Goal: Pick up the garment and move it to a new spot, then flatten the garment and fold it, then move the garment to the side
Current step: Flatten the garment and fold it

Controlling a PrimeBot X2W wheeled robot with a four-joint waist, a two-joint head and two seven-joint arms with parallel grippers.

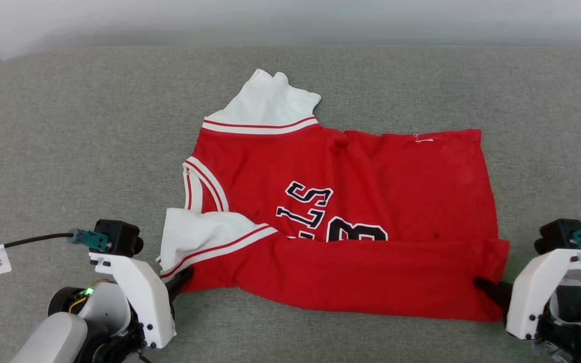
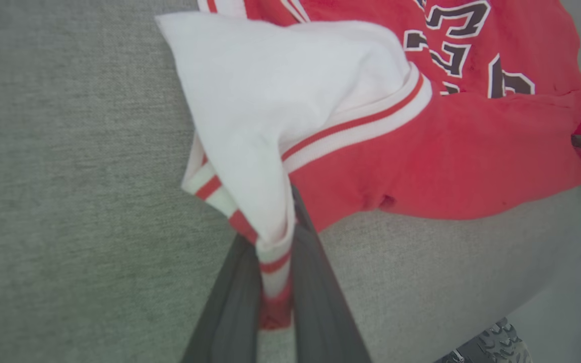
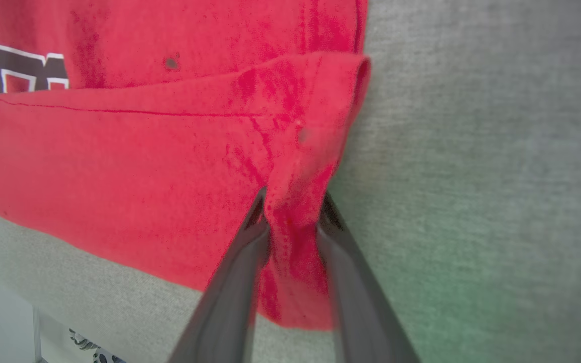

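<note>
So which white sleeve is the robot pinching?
The near sleeve of the jersey: its striped edge is clamped in the left gripper. The far sleeve lies loose on the grey surface, touched by nothing.

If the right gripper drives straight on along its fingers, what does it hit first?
The garment. The right gripper has the bunched red corner between its fingers, so going on would likely just shove that fold across the grey surface. Depth is unclear.

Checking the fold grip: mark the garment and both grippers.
garment (image 1: 406,176), head view, plain red body.
left gripper (image 2: 270,227), left wrist view, between fingertips, on pinched sleeve trim.
right gripper (image 3: 294,201), right wrist view, between fingertips, on pinched red corner.
</note>
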